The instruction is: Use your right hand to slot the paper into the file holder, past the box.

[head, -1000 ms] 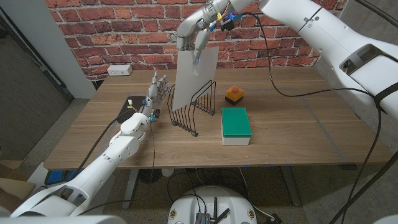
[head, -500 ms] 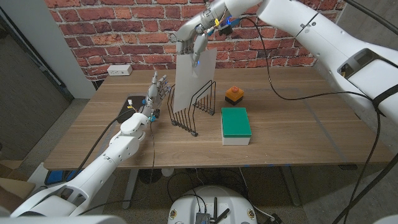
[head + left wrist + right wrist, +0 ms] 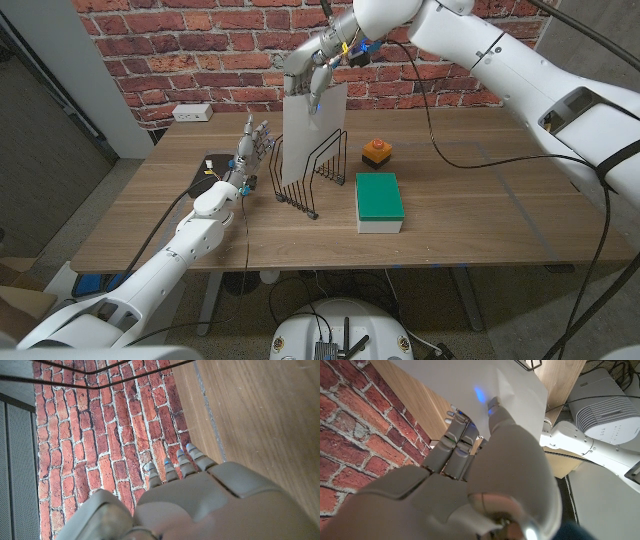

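My right hand (image 3: 310, 76) grips the top edge of a white sheet of paper (image 3: 311, 135) that hangs upright above the table. The sheet's lower part stands among the wires of the black wire file holder (image 3: 312, 175), toward its left side. In the right wrist view the fingers (image 3: 457, 440) press on the paper (image 3: 510, 385). A green box with a white base (image 3: 379, 201) lies to the right of the holder. My left hand (image 3: 253, 148) stands left of the holder, fingers up and apart, holding nothing. The left hand (image 3: 200, 495) points at the brick wall.
A small orange and black object (image 3: 376, 153) sits behind the green box. A white power strip (image 3: 192, 112) lies at the table's back left edge. A dark flat item (image 3: 214, 164) lies to the left of my left hand. The brick wall runs behind the table.
My right hand has shifted slightly left and lower with the paper, whose bottom edge sits a little deeper among the holder's wires. The left arm has stayed still.
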Controlling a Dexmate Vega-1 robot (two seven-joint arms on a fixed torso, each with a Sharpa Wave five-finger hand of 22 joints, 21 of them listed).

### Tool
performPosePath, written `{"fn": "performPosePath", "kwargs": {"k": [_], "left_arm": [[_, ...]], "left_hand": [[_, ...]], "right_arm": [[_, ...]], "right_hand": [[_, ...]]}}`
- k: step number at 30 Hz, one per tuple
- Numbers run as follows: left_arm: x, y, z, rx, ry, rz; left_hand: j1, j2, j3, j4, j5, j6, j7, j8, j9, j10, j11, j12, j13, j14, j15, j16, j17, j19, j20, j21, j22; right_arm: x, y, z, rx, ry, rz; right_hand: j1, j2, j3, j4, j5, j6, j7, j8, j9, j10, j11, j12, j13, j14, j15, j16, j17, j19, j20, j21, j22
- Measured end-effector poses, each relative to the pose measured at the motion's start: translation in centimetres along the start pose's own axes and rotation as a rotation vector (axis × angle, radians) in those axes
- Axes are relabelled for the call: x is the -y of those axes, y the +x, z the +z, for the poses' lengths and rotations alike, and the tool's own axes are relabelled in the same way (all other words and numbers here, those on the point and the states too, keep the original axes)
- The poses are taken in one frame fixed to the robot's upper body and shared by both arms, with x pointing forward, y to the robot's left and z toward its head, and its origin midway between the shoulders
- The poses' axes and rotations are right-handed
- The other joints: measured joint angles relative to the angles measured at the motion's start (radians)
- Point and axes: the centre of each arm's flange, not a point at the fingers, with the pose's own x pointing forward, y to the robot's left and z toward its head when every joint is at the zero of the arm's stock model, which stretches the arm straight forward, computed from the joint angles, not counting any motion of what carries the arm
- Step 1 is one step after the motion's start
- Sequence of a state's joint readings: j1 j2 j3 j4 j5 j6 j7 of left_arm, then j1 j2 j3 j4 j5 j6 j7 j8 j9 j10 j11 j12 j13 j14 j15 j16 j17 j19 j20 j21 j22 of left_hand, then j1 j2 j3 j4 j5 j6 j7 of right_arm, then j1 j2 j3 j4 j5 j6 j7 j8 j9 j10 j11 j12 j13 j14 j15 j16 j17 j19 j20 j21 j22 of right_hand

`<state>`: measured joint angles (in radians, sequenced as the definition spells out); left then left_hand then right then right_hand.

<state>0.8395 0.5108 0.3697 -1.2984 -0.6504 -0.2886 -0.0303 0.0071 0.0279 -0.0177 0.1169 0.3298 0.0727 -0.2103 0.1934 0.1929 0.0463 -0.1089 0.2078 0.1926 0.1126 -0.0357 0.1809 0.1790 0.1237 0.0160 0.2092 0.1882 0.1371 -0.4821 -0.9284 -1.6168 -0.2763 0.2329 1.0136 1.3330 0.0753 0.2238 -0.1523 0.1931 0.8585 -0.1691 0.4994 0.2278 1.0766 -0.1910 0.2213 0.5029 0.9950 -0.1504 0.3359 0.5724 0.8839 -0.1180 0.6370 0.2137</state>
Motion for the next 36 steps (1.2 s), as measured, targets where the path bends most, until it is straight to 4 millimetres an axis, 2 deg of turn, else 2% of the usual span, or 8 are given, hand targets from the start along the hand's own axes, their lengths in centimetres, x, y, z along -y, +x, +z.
{"fn": "performPosePath", "kwargs": {"k": [36], "left_arm": [[0.0, 0.0, 0.0, 0.001, 0.000, 0.000]], "left_hand": [[0.000, 0.000, 0.000, 0.000, 0.000, 0.000, 0.000, 0.000, 0.000, 0.000, 0.000, 0.000, 0.000, 0.000, 0.000, 0.000, 0.000, 0.000, 0.000, 0.000, 0.000]], "right_arm": [[-2.8, 2.0, 1.6, -0.056, -0.009, 0.007]], "right_hand": [[-0.007, 0.007, -0.007, -0.001, 0.000, 0.002, 0.002, 0.004, 0.000, 0.000, 0.000, 0.000, 0.002, 0.000, 0.000, -0.011, 0.005, -0.005, 0.005, 0.023, -0.005]]}}
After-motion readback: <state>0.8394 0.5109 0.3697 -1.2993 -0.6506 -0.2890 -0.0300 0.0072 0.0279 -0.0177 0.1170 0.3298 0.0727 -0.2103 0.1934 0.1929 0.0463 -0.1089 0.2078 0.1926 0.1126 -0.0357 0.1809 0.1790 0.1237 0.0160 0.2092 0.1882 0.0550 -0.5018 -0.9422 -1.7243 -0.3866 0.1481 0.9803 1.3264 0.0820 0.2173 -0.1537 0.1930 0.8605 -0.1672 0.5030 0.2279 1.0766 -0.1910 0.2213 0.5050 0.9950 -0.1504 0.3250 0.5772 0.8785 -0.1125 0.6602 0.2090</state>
